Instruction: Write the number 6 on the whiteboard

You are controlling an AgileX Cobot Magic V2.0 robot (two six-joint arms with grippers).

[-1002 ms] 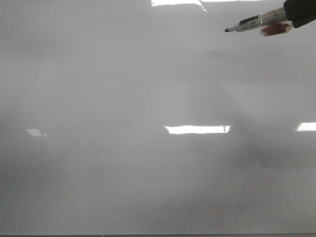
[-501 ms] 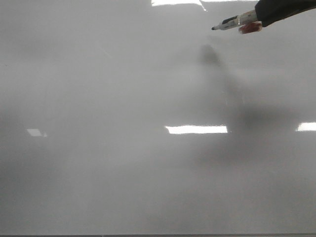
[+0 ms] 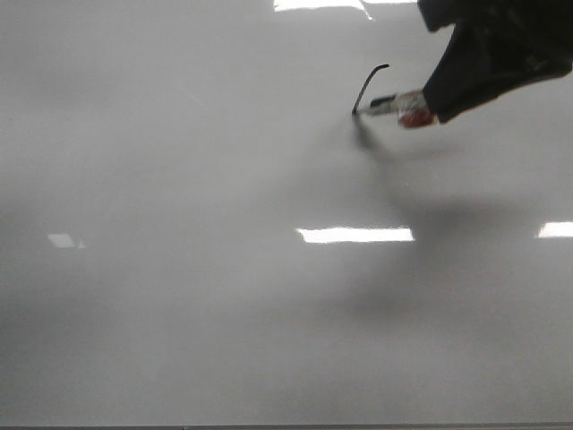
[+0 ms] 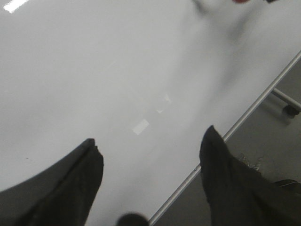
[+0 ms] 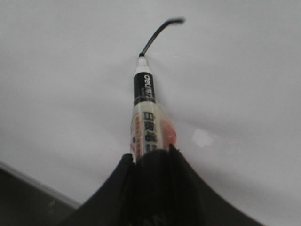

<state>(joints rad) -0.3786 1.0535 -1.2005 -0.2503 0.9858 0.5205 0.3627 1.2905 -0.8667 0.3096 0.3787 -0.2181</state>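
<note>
Hovering over the near part of the whiteboard, my left fingers are spread wide apart with nothing between them, and bare glossy board shows in the gap. Beside them the board's metal-framed edge runs at a slant in the left wrist view, with dark floor beyond it.

The board fills the front view, grey-white, with bright rectangular glare patches across its middle and at the far edge.

Farther off, toward the far right corner, my right fingers are pressed onto the barrel of a marker, pinching it from both sides. The marker has a white body with printed labelling, a black band near the front and some red on its side. In the front view it pokes out leftward from under my dark right arm, and its tip touches the board.

From that tip a thin black stroke rises and curls over to the right at its top. That curved line is all there is of the number 6; no loop is drawn. A soft shadow lies on the board just nearer than the marker.
</note>
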